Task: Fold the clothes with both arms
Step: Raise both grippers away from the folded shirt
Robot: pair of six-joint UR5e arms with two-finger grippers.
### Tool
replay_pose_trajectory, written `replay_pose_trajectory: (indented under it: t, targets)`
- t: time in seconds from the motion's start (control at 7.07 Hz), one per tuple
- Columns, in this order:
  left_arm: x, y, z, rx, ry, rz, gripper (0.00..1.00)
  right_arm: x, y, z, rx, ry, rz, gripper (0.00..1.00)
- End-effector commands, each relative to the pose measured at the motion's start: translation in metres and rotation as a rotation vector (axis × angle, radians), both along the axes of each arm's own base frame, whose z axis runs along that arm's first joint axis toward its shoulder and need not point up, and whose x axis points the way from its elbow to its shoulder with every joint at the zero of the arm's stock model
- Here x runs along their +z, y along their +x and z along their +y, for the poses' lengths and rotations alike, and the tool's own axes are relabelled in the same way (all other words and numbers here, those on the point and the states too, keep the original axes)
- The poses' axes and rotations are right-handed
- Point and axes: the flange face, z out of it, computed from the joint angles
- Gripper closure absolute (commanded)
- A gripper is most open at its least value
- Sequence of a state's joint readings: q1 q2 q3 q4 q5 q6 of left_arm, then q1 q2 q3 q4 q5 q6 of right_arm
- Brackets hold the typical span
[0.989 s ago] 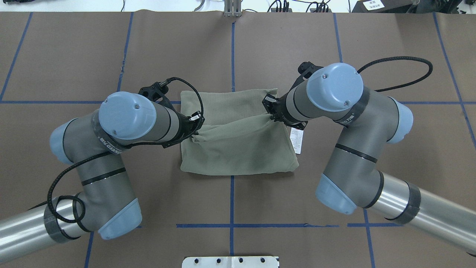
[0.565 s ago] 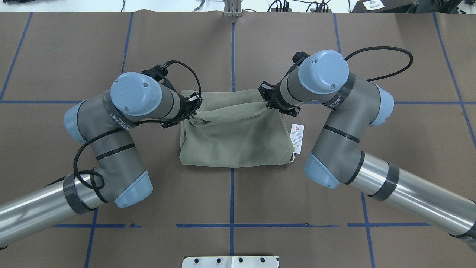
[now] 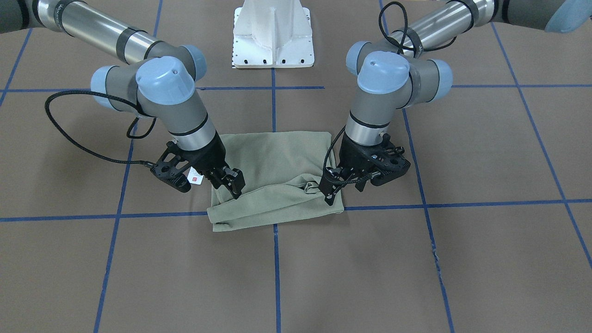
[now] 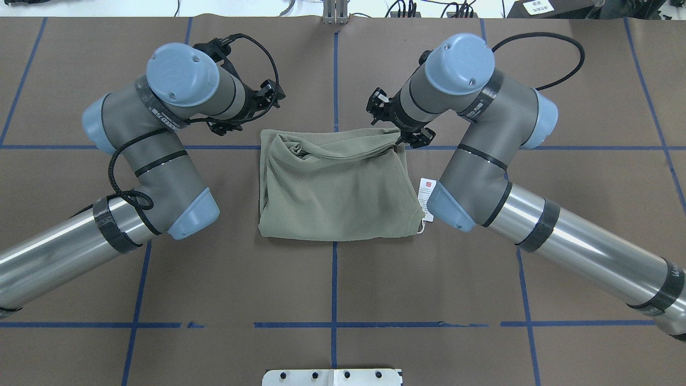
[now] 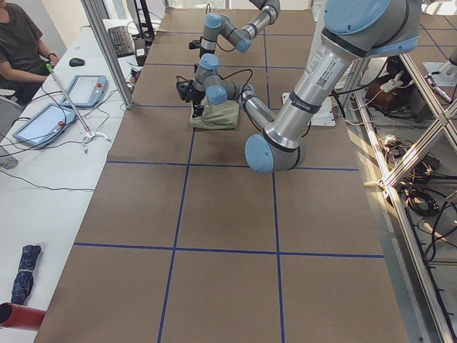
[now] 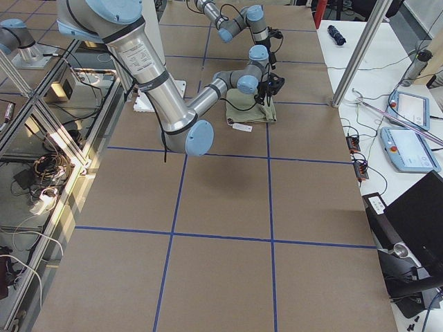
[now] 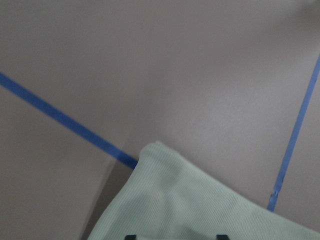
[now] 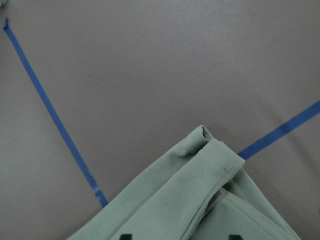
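Now the folded sage-green shirt (image 4: 337, 193) is seen flat on the brown worktop (image 4: 332, 289); black left claw (image 3: 327, 193) and right claw (image 3: 236, 185) are held wide open, empty, at the shirt's corners.

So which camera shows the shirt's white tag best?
Overhead exterior: the hang tag lies flat beside the green shirt, red mark visible. Front-facing shows a sliver behind the right gripper; exterior right, a speck; wrist cameras and exterior left, nothing.

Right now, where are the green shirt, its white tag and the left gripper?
green shirt (image 4: 335, 198), overhead view, middle of the folded top layer.
white tag (image 4: 425, 187), overhead view, its uncovered upper part.
left gripper (image 3: 327, 193), front-facing view, midway between its fingertips.
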State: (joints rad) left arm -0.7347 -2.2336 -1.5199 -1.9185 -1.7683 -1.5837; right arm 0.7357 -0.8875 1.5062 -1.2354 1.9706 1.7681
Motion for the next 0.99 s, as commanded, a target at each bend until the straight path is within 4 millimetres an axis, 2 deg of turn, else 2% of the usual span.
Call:
replay_pose_trajectory:
  t: [0.0,0.14,0.28,0.42,0.57,0.71,0.85]
  targets:
    - [0.03,-0.048,-0.02,0.108,0.038,-0.034,0.0,-0.022,0.007,0.012,-0.083,0.007,-0.059,0.0]
    - [0.043,-0.082,-0.03,0.124,0.101,-0.076,0.0,-0.025,-0.012,0.037,-0.177,0.12,-0.039,0.0]
    - [0.06,-0.113,-0.034,0.167,0.152,-0.112,0.0,-0.024,-0.048,0.067,-0.256,0.241,0.009,0.0]
    - [0.076,-0.146,-0.029,0.189,0.212,-0.155,0.0,-0.015,-0.084,0.091,-0.308,0.326,0.102,0.0]
    - [0.072,-0.181,-0.034,0.201,0.237,-0.138,0.0,-0.041,-0.105,0.079,-0.377,0.354,0.214,0.0]
    - [0.072,-0.191,-0.036,0.21,0.233,-0.122,0.0,-0.047,-0.125,0.068,-0.4,0.34,0.253,0.0]
    - [0.07,-0.194,-0.036,0.206,0.235,-0.122,0.0,-0.044,-0.144,0.055,-0.435,0.35,0.29,0.0]
